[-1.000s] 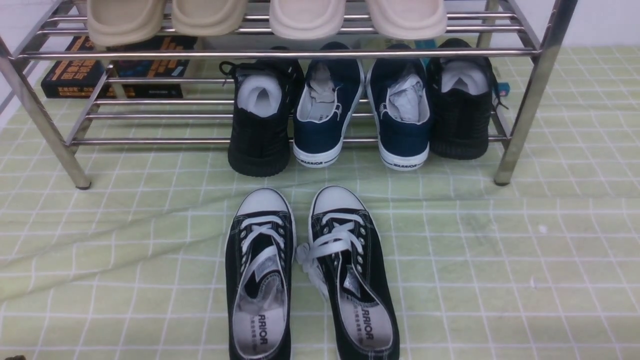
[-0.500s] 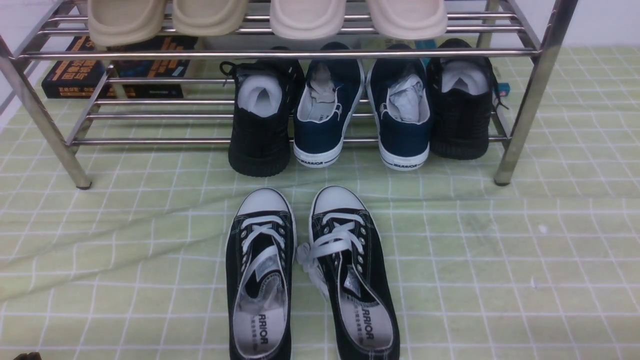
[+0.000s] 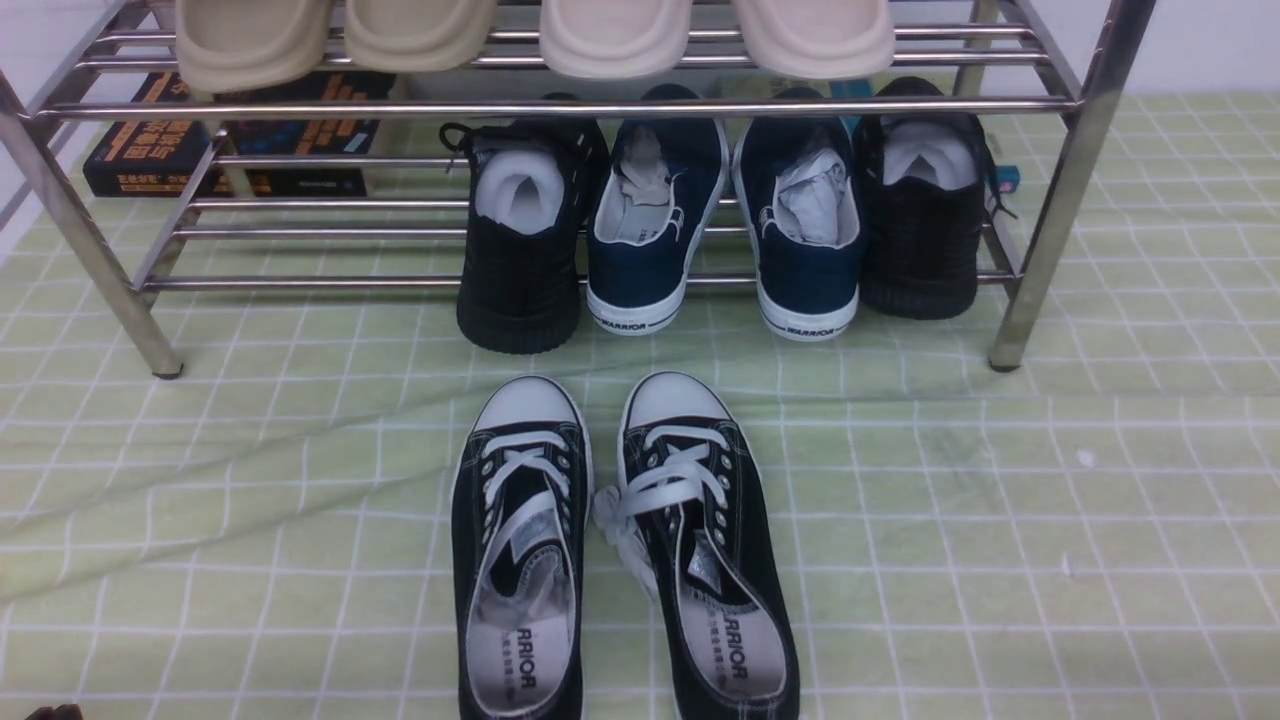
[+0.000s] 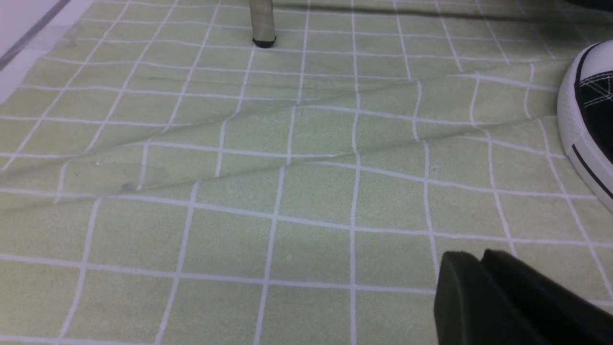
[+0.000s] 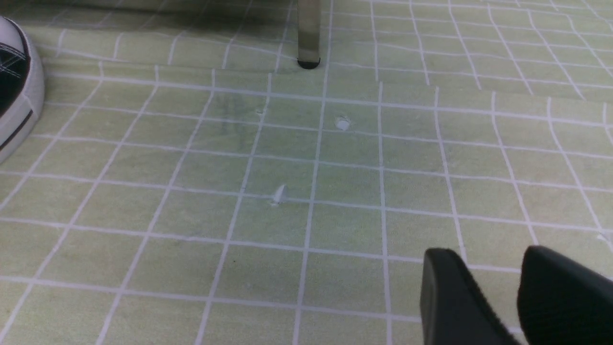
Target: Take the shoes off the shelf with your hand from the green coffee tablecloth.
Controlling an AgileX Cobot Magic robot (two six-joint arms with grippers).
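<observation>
And here the pair of black canvas low-top sneakers (image 3: 530,405) is seen on the green gridded tablecloth (image 3: 960,560), just in front of the chrome shoe rack (image 3: 560,107), toes pointed at it, heels turned back toward the robot. Their long axes are set roughly fore and aft, the toe caps angled slightly inward. By the left gripper (image 4: 471,255), glimpsed at the front view's near left corner, the left sneaker is to be reached forward and to the robot's right; that arm is judged better placed for it. Its fingertips are held close together, empty, though whether a gap is left cannot be told. The right sneaker (image 3: 680,400) is best left, it seems, to the right gripper (image 5: 483,251), whose fingers are parted narrowly with nothing held; from there it must be approached leftward.
</observation>
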